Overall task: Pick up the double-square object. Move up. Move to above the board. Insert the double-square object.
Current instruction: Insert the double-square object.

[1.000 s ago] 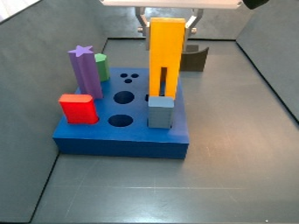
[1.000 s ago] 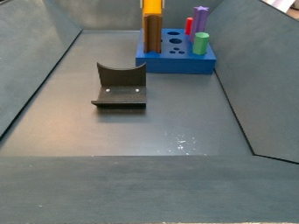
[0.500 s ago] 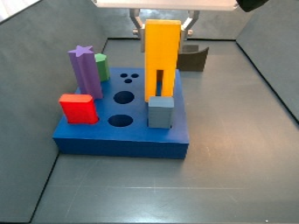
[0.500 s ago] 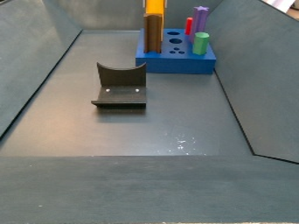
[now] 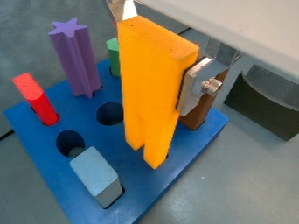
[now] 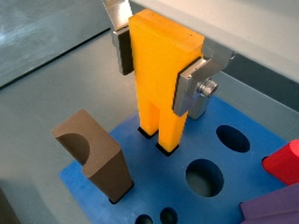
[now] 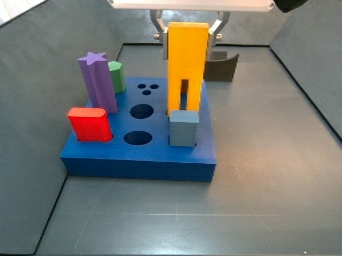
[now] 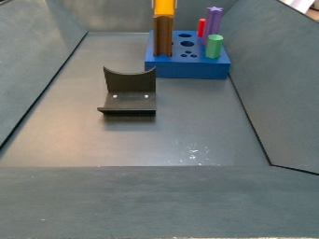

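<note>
Moved sideways a little over the last second, the double-square object (image 7: 187, 64) with the end effector (image 7: 187, 22), lower end down at the board (image 7: 134, 160). Clamped on the block's upper part from both sides, silver fingers (image 6: 195, 81) flat against the orange faces. Seated in the board below and around the end effector: a purple star peg (image 7: 94, 78), a green cylinder (image 7: 116, 76), a short red block (image 7: 90, 124) and a grey-blue block (image 7: 183, 127), with several round holes open. Lay on a dark grey surface (image 7: 254, 210) walled by grey panels. Showed in a wrist view, a brown block with a curved cutout (image 6: 93, 154) just beside the held block. Showed clearly in a side view, the fixture (image 8: 127, 91), well apart from the board.
</note>
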You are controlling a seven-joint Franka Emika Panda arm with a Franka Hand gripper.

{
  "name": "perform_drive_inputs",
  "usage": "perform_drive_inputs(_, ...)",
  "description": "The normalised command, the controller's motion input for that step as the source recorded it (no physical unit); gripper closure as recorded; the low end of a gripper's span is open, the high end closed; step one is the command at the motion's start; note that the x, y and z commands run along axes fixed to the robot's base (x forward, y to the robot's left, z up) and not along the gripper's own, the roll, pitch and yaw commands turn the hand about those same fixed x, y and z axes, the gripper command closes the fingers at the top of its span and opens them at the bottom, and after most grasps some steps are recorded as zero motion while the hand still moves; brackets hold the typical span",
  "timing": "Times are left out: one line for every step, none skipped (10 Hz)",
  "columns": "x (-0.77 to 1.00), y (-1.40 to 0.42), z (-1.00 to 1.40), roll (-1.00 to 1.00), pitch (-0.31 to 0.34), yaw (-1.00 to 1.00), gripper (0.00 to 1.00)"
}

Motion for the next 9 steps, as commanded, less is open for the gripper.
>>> perform_drive_inputs(-0.04,0.14,-0.22,0.04,-0.019,0.0,1.0)
perform_drive_inputs(-0.19,0.05,-0.23,0.07,-0.074,0.02,1.0)
perform_drive_inputs(-0.17,0.03,-0.24,0.06,-0.083,0.02,1.0)
perform_drive_inputs(-0.17,0.0,-0.23,0.06,-0.09,0.04,1.0)
perform_drive_inputs(-0.16,0.0,-0.23,0.07,-0.091,0.03,1.0)
perform_drive_inputs(-0.07,0.0,-0.3,0.08,-0.111,0.03,1.0)
perform_drive_inputs(0.0,0.0,-0.35,0.08,-0.087,0.0,1.0)
perform_drive_inputs(0.01,0.01,-0.31,0.13,-0.051,0.0,1.0)
perform_drive_inputs(0.0,0.03,-0.33,0.22,-0.029,0.0,1.0)
